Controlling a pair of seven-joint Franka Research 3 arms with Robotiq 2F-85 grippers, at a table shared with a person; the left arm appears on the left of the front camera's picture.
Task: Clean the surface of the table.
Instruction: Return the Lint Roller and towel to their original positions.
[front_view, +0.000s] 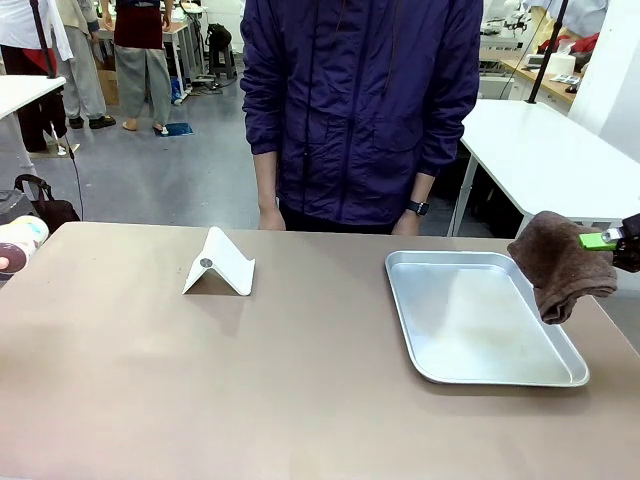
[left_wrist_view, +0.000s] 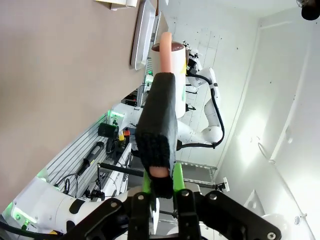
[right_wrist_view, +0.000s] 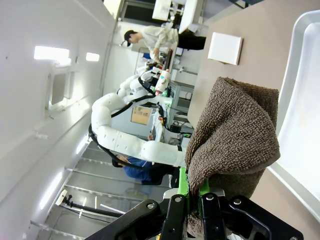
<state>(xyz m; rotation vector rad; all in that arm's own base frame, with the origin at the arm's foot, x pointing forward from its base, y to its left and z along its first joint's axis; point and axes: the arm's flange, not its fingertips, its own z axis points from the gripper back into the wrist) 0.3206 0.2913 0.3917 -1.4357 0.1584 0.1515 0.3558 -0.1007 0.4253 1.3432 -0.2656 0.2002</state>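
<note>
— Where was the table (front_view: 200, 400)?
— Right before me. A white folded stand (front_view: 220, 265) sat toward its far edge, a silver tray (front_view: 470, 320) near its right edge.
— The claws?
— My right gripper (front_view: 600, 240) clenched a brown cloth (front_view: 558, 265) at the tray's far right corner; my left gripper (left_wrist_view: 161, 192) clamped a black-wrapped tool (left_wrist_view: 159, 120). A person (front_view: 360, 100) stood at the far edge.

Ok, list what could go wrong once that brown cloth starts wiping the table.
1. The brown cloth hangs loose from the right gripper by the tray; it may snag the rim or drag the tray.
2. The white folded stand sits free on the table; a sweep may knock it toward the person's hands at the far edge.
</note>
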